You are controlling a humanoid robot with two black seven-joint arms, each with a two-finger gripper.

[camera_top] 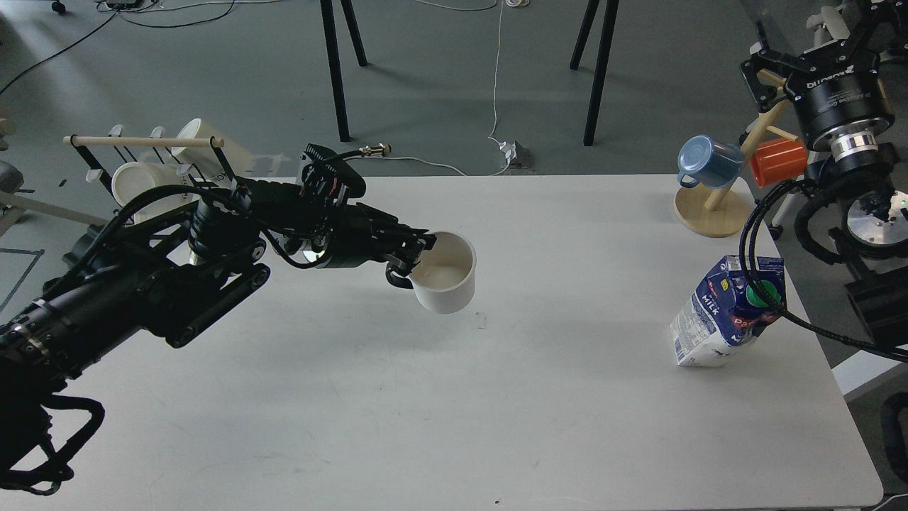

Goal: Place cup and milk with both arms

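Head view: left gripper (415,250) clamps the cup (445,273) by its handle near centre; milk (727,312) stands at four o'clock; right gripper (816,46), at two o'clock, grip unclear.

Objects around the white table (539,397)

I see a wooden mug stand (713,210) at the table's far right corner, holding a blue mug (707,162) and an orange cup (778,161); on the table's far left corner, a rack (142,152) holds white cups (207,145); cables (496,92) cross the floor beyond.
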